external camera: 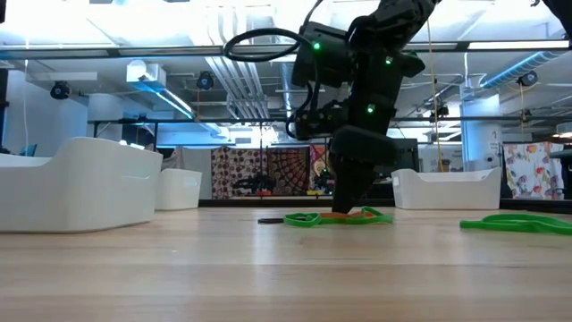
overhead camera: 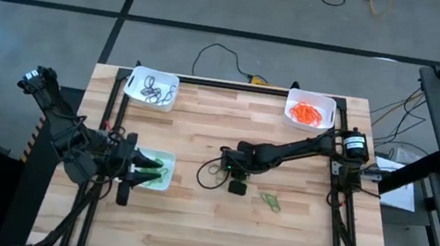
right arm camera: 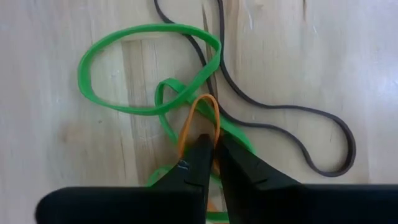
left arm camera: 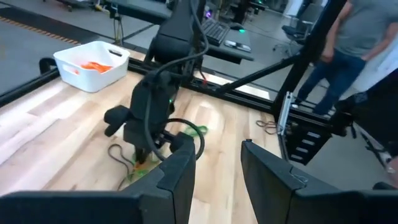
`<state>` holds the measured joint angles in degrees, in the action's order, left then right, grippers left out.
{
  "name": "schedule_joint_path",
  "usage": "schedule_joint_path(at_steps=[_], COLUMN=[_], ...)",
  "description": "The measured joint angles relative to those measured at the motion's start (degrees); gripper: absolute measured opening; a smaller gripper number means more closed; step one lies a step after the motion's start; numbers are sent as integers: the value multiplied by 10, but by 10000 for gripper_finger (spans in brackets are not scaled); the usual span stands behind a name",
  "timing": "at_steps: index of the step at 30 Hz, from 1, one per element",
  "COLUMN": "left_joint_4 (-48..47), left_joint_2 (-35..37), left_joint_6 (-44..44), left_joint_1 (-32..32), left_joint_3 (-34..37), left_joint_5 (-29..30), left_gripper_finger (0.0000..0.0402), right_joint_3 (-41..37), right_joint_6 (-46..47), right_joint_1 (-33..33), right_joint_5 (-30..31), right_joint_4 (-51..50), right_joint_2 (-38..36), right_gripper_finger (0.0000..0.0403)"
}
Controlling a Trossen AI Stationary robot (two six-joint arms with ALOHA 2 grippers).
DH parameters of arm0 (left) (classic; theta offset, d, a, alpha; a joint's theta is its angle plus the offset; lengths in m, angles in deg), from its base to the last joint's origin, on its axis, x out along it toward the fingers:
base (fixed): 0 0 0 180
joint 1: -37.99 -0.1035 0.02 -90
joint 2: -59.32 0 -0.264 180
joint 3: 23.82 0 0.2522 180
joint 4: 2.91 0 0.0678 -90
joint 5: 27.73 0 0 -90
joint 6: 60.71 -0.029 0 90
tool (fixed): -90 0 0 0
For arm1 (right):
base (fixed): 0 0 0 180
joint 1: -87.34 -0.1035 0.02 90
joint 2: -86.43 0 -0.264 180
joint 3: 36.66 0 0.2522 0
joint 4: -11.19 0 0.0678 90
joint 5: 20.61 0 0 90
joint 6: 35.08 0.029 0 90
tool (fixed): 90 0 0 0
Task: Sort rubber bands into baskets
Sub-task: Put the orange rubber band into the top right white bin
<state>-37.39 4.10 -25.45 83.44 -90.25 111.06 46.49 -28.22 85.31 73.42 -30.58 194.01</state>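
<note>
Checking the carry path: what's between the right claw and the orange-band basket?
High view: only bare tabletop between the right claw and the orange-band basket, spanned overhead by the arm.

1. Two baskets sat at the table's [overhead camera: 189, 222] far edge, one [overhead camera: 152, 88] upper left, one [overhead camera: 310, 108] upper right.
2. A third basket [overhead camera: 164, 164] lay left of centre.
3. Loose rubber bands [overhead camera: 270, 202] lay right of centre.

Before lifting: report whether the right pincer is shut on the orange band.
Shut on it: the right pincer tips pinch the orange band, lying across green bands.
</note>
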Motion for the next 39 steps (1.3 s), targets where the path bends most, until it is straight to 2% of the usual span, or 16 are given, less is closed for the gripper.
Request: schedule_joint_path(at_steps=[4,8,13,16,18,21,23,27,31,35,39], left_joint_4=[-13,-41,-48,-47,-44,-43,-43,-43,-44,-100,-138], left_joint_2=[0,0,0,0,0,1,0,0,-2,-20,-38], left_joint_6=[-2,6,18,17,21,19,17,19,34,45,37], left_joint_1=[0,0,0,0,0,-6,-12,-31,-80,-162,-252], left_joint_3=[0,0,0,0,0,0,0,0,0,0,0], left_joint_5=[3,4,-10,-13,-16,-72,-79,-88,-230,-318,-411], left_gripper_finger=[114,114,114,114,114,114,114,114,114,114,114], right_joint_3=[9,40,73,78,73,55,42,-1,-62,-128,-170], right_joint_6=[28,4,-28,-22,-11,14,38,84,106,160,209], right_joint_1=[8,13,18,39,66,126,177,295,399,481,535], right_joint_5=[-15,-26,-25,16,56,113,148,171,172,170,176], right_joint_4=[-43,-122,-154,-156,-161,-180,-199,-220,-177,-119,-115], right_joint_2=[-9,-39,-113,-172,-210,-262,-288,-312,-312,-293,-283], right_gripper_finger=[9,9,9,9,9,8,8,8,8,8,8])
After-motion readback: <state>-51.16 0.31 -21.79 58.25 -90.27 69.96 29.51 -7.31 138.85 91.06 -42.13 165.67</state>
